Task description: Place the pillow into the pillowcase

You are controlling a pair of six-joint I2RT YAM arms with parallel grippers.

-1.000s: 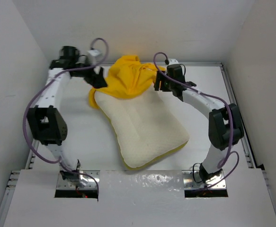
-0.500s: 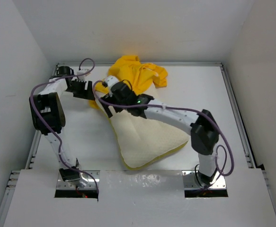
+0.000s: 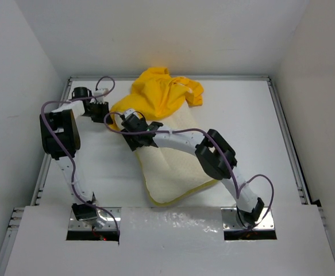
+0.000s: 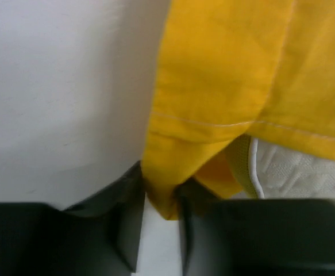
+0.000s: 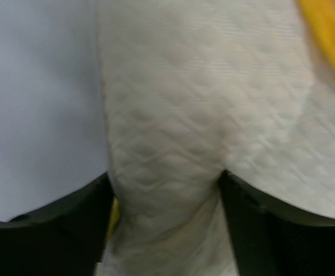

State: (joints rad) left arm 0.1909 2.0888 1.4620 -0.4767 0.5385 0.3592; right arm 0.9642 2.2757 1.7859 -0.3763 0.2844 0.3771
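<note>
The cream pillow (image 3: 178, 167) lies slantwise mid-table, its far end under the bunched yellow pillowcase (image 3: 158, 92). My left gripper (image 3: 105, 110) sits at the pillowcase's left edge. In the left wrist view its jaws (image 4: 160, 184) pinch a folded yellow hem corner (image 4: 230, 69), with a bit of pillow (image 4: 293, 172) behind. My right arm reaches across the pillow to its far left corner, where the right gripper (image 3: 131, 131) sits. In the right wrist view the wide-set jaws (image 5: 164, 187) squeeze the dimpled pillow corner (image 5: 173, 115). A strip of pillowcase (image 5: 328, 34) shows at the top right.
White walls close in the table on the left, back and right. A raised rail (image 3: 285, 132) runs along the right side. The arm bases (image 3: 92, 215) sit at the near edge. The right arm's elbow (image 3: 216, 152) hangs at the right edge of the pillow.
My right arm has swung from the pillowcase's right side across to the pillow's far left corner. The left gripper has dropped to the pillowcase's left edge and narrowed onto its hem.
</note>
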